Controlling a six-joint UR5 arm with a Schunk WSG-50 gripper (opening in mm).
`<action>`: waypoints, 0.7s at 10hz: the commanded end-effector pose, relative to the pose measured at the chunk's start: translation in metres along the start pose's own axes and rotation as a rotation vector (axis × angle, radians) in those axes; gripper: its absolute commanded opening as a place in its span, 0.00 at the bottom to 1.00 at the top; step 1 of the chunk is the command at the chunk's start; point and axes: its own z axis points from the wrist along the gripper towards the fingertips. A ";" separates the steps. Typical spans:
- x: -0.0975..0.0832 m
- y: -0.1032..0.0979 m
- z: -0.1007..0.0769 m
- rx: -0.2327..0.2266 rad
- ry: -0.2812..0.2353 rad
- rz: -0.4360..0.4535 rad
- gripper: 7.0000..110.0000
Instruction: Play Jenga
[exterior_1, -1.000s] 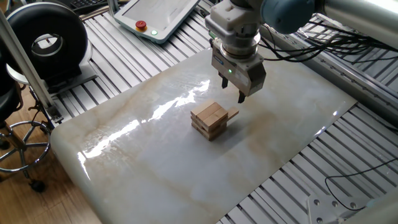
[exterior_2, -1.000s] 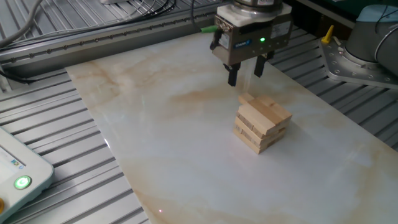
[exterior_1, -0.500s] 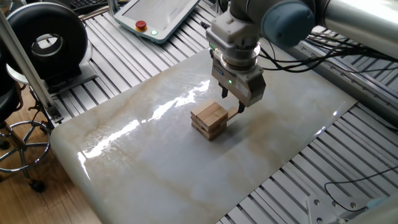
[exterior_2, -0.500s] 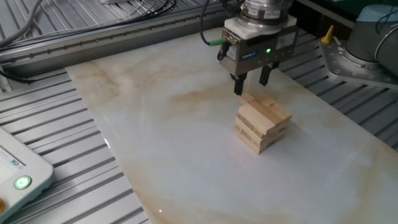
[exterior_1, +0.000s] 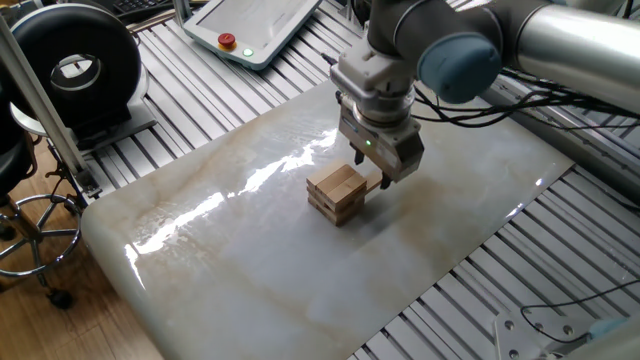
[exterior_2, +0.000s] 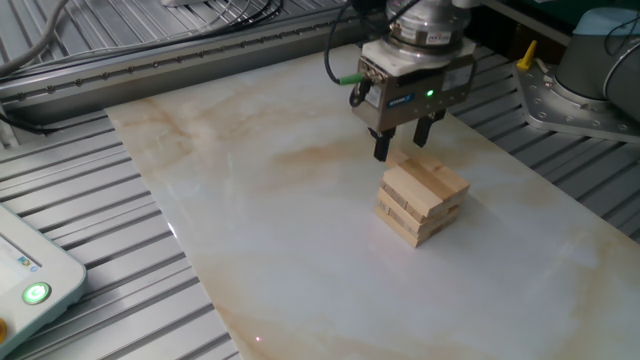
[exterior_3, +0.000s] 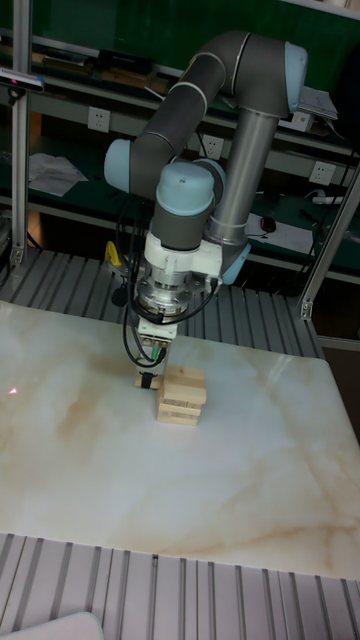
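**Gripper lowered to the protruding block**

Since the earlier frames, your gripper (exterior_1: 374, 170) has dropped from above the table to the level of the tower's top, closing in on the side of the stack. Nothing else on the table has shifted.

You see the tower (exterior_2: 421, 199) standing upright near the middle of the marble tabletop (exterior_1: 230, 250), its layers laid crosswise. One loose block (exterior_1: 375, 183) sticks out from the stack on the side facing the arm, in one fixed view just beside the top layers.

Your gripper's jaws stand apart, pointing down, and they straddle that protruding block: in the other fixed view one finger (exterior_2: 381, 147) sits left of the block end and the second sits right of it. Whether either finger touches the wood cannot be told. A green light shows on the gripper body.

In the tall fixed view the gripper (exterior_3: 147, 372) hangs just left of the tower (exterior_3: 181, 396), with the arm (exterior_3: 215, 110) arching above it.

At the table's far edge lies a pendant (exterior_1: 252, 25) with a red button.
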 end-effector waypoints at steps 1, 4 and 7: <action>-0.007 -0.004 0.010 0.023 -0.020 0.002 0.57; -0.003 -0.006 0.011 0.033 -0.018 0.005 0.57; 0.004 -0.006 0.010 0.032 0.002 -0.004 0.57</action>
